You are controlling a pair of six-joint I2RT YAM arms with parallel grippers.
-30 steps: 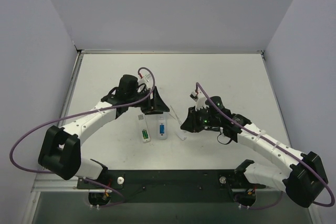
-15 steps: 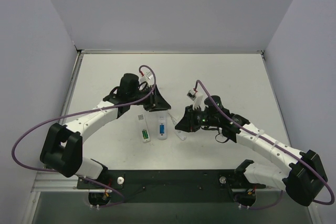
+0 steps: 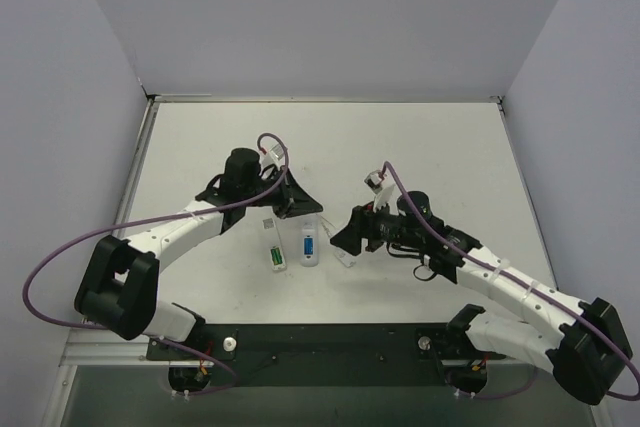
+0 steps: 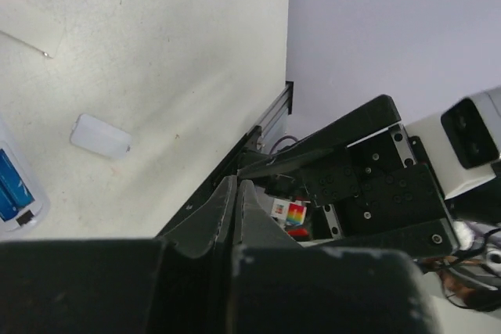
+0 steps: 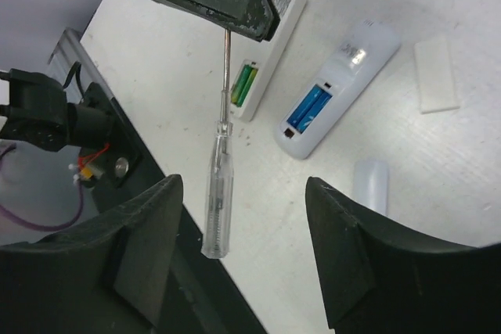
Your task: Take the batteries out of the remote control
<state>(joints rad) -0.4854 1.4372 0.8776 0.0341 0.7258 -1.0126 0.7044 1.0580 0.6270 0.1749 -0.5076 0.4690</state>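
Four batteries in place, bays uncovered; lifting not yet begun.
Two green batteries (image 5: 244,84) sit in the slim remote (image 5: 272,39) and two blue batteries (image 5: 309,109) in the wide remote (image 5: 356,60) just to its right. Both remotes lie near the middle of the tabletop (image 3: 420,137), with two loose covers (image 5: 436,76) close by. A screwdriver (image 5: 217,193) is held up over the table, its tip passing out of sight under the left hand (image 3: 300,205), whose fingers are pressed together on the thin shaft. The right hand (image 3: 342,237) is spread wide and empty beside the screwdriver handle. Judged step: fetching the prying tool. The next move calls for closing squarely on the thin handle, then levering one battery end up without skidding the light remote.
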